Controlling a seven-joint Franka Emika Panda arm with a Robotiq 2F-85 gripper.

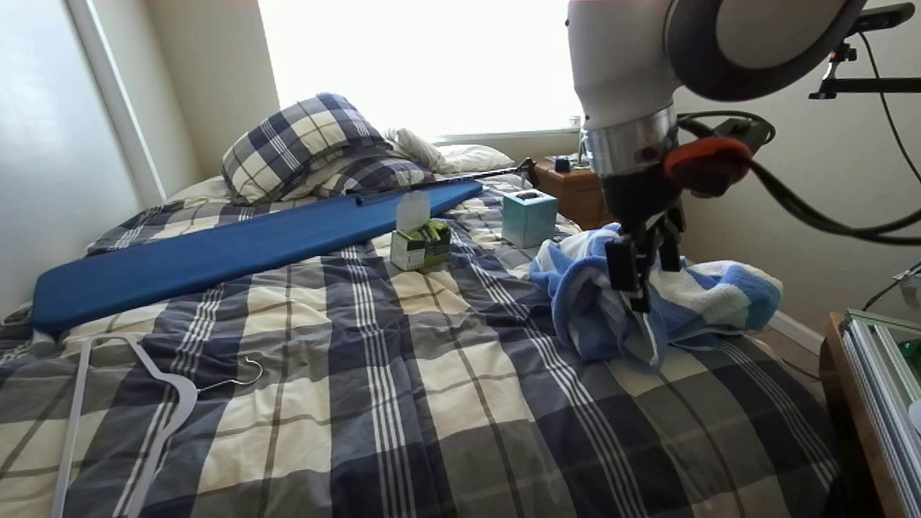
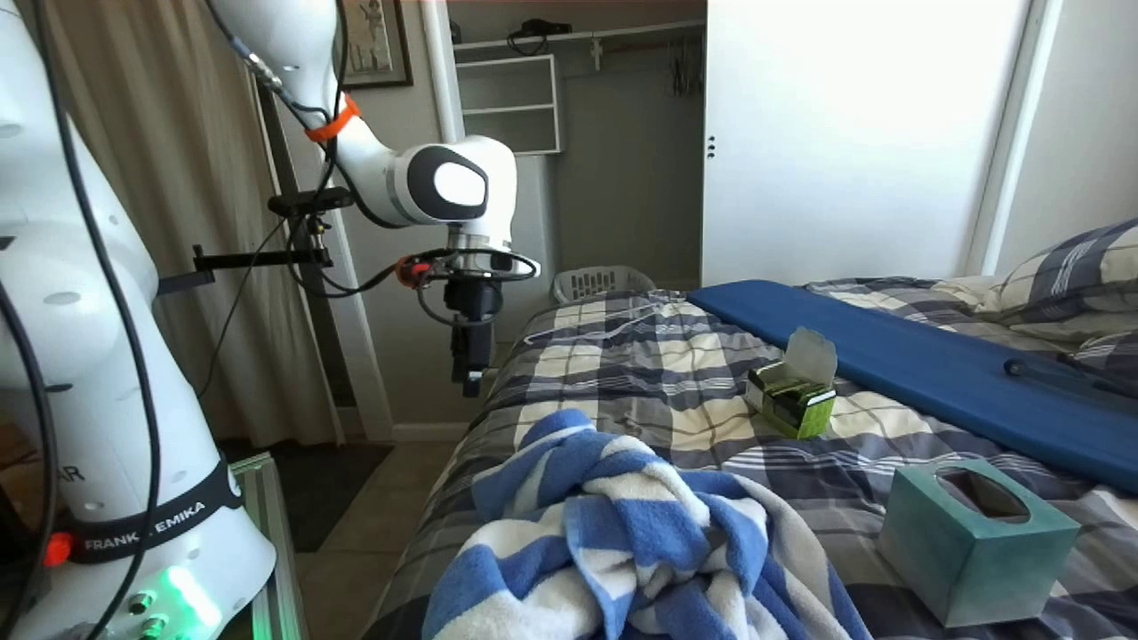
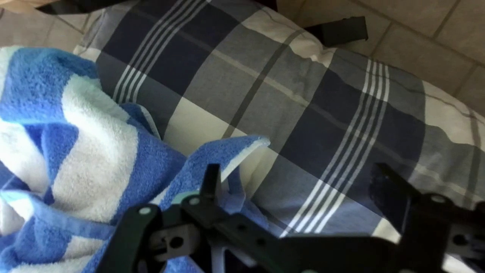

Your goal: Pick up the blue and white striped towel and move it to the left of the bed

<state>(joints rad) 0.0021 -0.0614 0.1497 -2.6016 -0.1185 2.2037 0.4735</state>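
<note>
- One bed surface (image 1: 460, 424), plaid-covered, carrying the set; its breadth presumably explains why most pieces lie well apart.
- One robot arm (image 2: 453, 182), white, its base (image 2: 116, 533) at the left, likely stationed there to reach over the surface. Base shown in that exterior view only.
- One blue board (image 1: 216, 252), probably for ironing, laid flat across the far part, seemingly set aside from the work.
- One blue and white striped towel (image 1: 719, 288), bunched on the right side of the surface in the other exterior view; presumably at its starting place, the left being the goal.
- One clothes hanger (image 1: 188, 403), near left, well apart from the towel; apparently no part of the job. Wrist view does not show it.
- One gripper (image 3: 295, 170), released: jaws spread wide, nothing between, presumably readied for the towel. Wrist view shows that gap; in an exterior view the gripper (image 2: 471, 387) hangs visibly apart from the towel.
- One tissue box (image 2: 978, 542), teal, near right, seen in both exterior views.
- One green carton (image 2: 796, 400), lid raised, between towel and board, probably kept so for access; contents cannot be told.
</note>
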